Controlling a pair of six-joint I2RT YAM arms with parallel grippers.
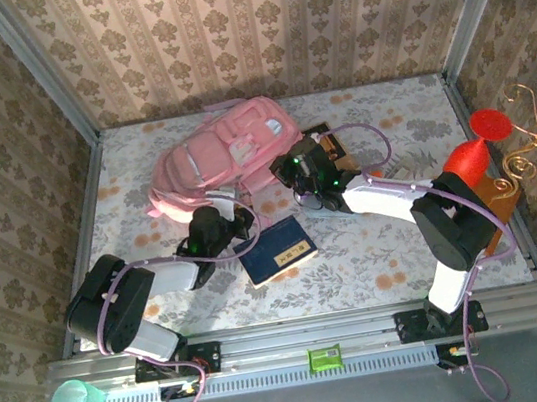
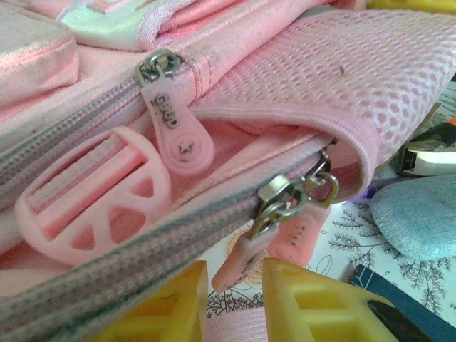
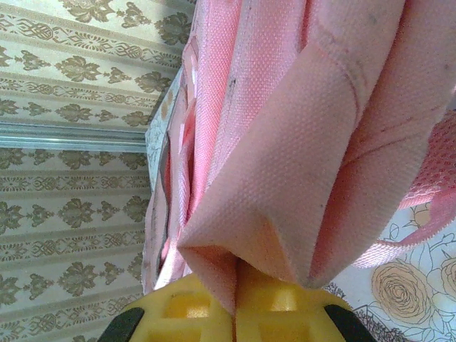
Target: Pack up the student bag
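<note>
Lying near the far edge of the table (image 1: 386,244), left of its middle, the student bag (image 1: 226,152) is pinched at a fabric fold by the right gripper (image 3: 235,303), whose jaws are fully closed on the cloth. The left gripper (image 2: 234,285) stands partly open, with a zipper pull (image 2: 229,263) hanging between its jaws but not clearly pinched. Two pulls sit together there, so the jaws may catch both or slip off the soft tab. A hard tug could also drag the fold out of the right grip.
</note>
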